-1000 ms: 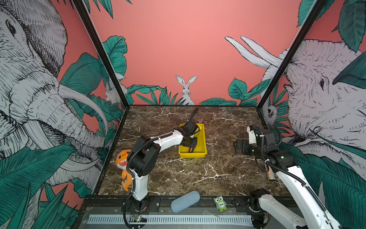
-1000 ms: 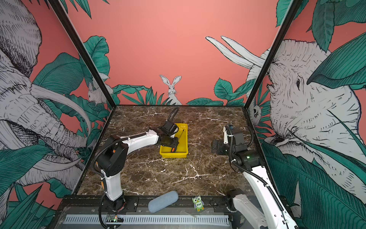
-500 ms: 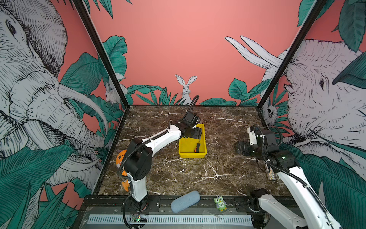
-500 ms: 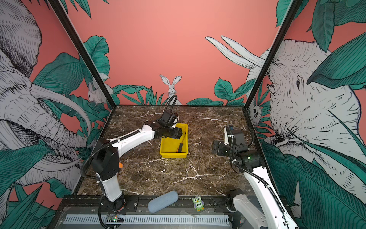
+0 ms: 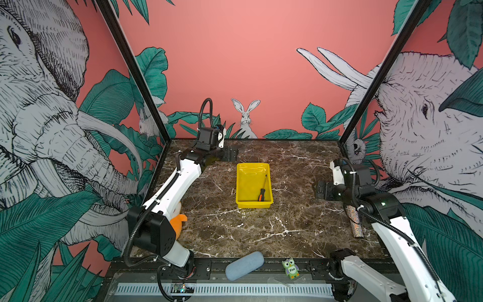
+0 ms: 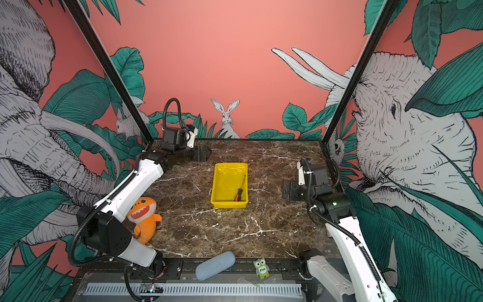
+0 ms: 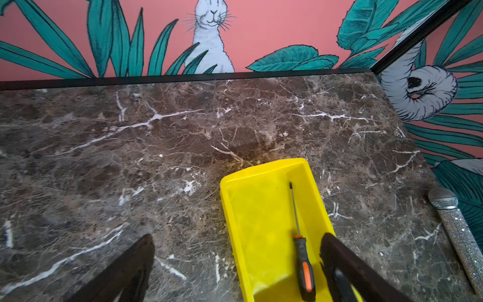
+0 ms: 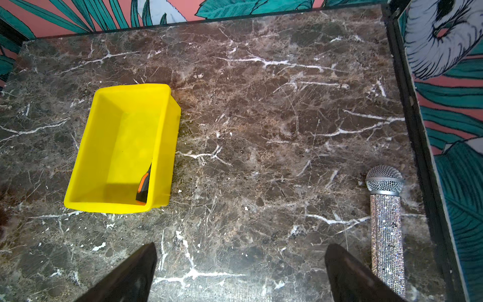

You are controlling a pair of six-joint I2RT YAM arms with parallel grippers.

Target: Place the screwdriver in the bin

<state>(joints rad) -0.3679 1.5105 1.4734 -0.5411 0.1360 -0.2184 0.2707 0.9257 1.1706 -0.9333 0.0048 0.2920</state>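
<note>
Safely inside the bin (image 5: 253, 204), the screwdriver (image 5: 262, 193) lies flat; left gripper (image 5: 231, 157) and right gripper (image 5: 322, 189) gape empty, but a low left-arm sweep could tip it.

screwdriver (image 7: 300, 247): one
bin (image 5: 248, 183): one, yellow, mid-table
microphone (image 8: 386, 230): one, glittery, at the right
shark plush (image 6: 143, 211): one, orange, at the left (partly behind an arm in a top view)
oblong case (image 5: 244, 265): one, grey-blue, near edge
owl figure (image 5: 290, 268): one, near edge
arms: two, left arm (image 5: 180, 177) and right arm (image 5: 392, 235)
</note>
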